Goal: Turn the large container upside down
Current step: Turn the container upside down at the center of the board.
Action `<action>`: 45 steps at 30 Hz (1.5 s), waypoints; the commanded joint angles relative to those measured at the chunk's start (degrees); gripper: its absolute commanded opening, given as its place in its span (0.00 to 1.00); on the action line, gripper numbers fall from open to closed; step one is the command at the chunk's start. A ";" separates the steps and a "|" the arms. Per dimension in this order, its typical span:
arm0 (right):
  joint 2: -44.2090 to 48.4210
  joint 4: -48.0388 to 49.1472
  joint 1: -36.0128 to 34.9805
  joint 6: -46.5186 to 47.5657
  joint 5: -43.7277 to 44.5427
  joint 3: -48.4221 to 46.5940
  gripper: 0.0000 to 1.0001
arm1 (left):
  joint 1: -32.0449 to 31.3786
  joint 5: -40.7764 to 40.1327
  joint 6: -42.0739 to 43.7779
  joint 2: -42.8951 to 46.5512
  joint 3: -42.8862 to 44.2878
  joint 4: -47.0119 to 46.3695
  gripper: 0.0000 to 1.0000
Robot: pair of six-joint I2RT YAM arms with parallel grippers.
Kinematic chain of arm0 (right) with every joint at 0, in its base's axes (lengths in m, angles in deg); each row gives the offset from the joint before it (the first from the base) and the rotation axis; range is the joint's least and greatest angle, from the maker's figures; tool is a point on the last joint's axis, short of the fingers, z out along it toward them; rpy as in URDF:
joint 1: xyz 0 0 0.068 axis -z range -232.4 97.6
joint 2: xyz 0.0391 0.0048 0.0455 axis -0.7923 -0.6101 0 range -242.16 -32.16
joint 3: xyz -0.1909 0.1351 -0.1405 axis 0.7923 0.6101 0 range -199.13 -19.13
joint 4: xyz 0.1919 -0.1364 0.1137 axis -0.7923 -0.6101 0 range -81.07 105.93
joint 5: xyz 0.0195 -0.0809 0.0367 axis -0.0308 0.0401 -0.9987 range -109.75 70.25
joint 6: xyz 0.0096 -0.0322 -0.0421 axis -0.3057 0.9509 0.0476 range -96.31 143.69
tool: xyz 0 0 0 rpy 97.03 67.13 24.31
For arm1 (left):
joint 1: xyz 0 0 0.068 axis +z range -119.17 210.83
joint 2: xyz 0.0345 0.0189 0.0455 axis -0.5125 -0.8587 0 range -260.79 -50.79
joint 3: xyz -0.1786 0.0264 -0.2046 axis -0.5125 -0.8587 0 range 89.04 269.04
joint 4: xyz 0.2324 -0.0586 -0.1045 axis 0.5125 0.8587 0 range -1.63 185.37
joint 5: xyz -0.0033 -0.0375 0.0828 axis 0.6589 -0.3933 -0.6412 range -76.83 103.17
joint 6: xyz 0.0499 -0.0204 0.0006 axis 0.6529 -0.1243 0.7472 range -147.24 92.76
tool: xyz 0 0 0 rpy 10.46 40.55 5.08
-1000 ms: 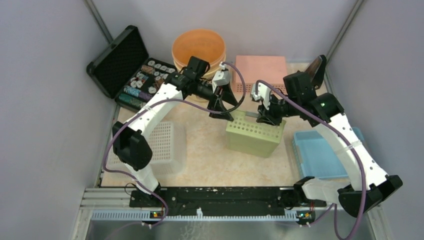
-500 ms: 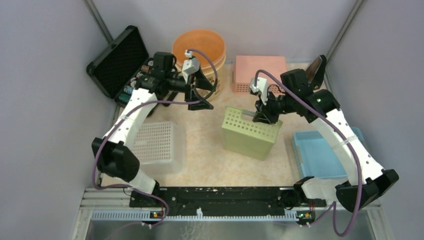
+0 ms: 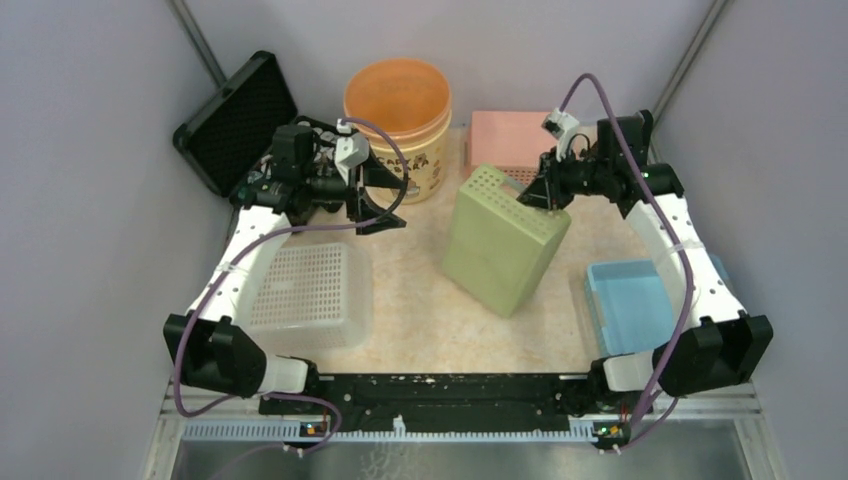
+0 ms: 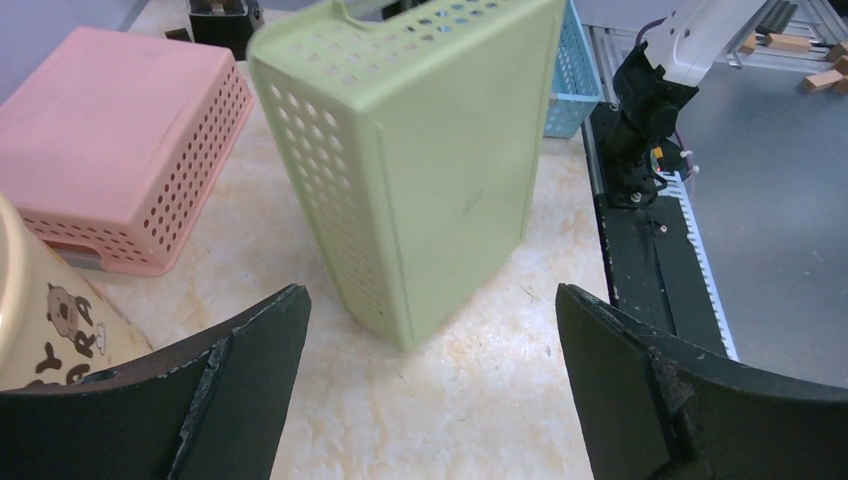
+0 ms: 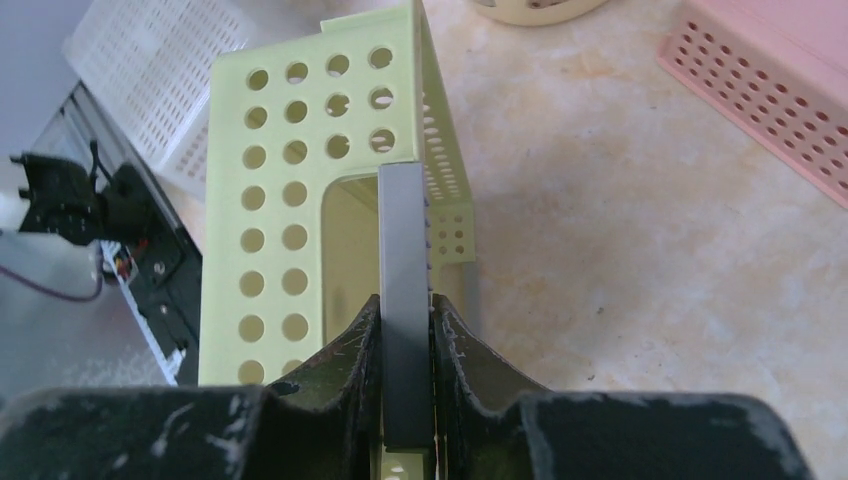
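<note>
Tilted at mid-frame, the green perforated basket point(image 3: 500, 245) is grasped by the right gripper point(image 5: 405, 315); the left gripper point(image 3: 395, 200) is held released.

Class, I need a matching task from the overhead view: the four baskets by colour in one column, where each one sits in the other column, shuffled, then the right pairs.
Column one:
1. green basket
2. pink basket
3. blue basket
4. white basket

Column two:
a. near right
b. far edge
c. near left
d. middle, tilted

Pairs: 1-d; 2-b; 3-a; 4-c
</note>
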 commanded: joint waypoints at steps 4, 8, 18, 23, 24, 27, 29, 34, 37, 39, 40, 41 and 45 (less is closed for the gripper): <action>-1.78 8.56 6.18 -10.48 0.24 5.30 0.00 | 0.24 -0.81 5.02 3.99 -3.49 1.82 0.99; -1.42 10.11 8.18 -12.59 3.01 7.07 0.00 | 0.24 -0.41 5.43 3.84 -4.43 1.82 0.99; 1.24 15.72 12.23 -10.14 9.25 14.43 0.00 | 0.25 -0.32 6.46 4.03 -7.24 1.31 0.99; 1.87 20.53 14.59 -6.14 10.54 18.59 0.00 | 0.08 -0.70 9.81 4.17 -10.33 1.39 0.99; 1.64 21.44 15.21 -5.74 10.09 18.94 0.00 | -0.12 -1.31 11.16 4.19 -11.29 1.34 0.99; 0.20 22.20 17.01 -4.88 7.95 19.35 0.00 | -1.11 -4.58 14.64 3.88 -14.12 1.06 0.99; -1.02 22.03 17.92 -4.12 6.03 19.21 0.00 | -1.89 -7.60 15.80 3.37 -16.04 0.54 0.99; -3.39 20.93 18.49 -1.34 3.08 19.11 0.00 | -3.88 -13.29 11.32 1.21 -19.29 -6.51 0.99; -4.20 21.33 18.49 -0.82 2.97 19.37 0.01 | -5.27 -16.01 7.94 -0.82 -20.09 -9.85 0.99; -4.73 21.93 18.50 -0.80 3.56 19.71 0.02 | -6.30 -17.36 7.18 -2.57 -19.94 -10.52 0.99; -4.95 22.25 18.56 -0.84 3.86 19.85 0.03 | -6.95 -18.49 6.25 -3.42 -19.81 -11.08 0.99; -5.19 22.46 18.58 -0.88 4.14 19.92 0.04 | -7.49 -19.66 5.42 -4.28 -19.72 -11.50 0.99; -6.78 23.32 18.66 -1.22 5.16 19.97 0.06 | -9.33 -24.09 3.53 -7.79 -19.34 -12.56 0.99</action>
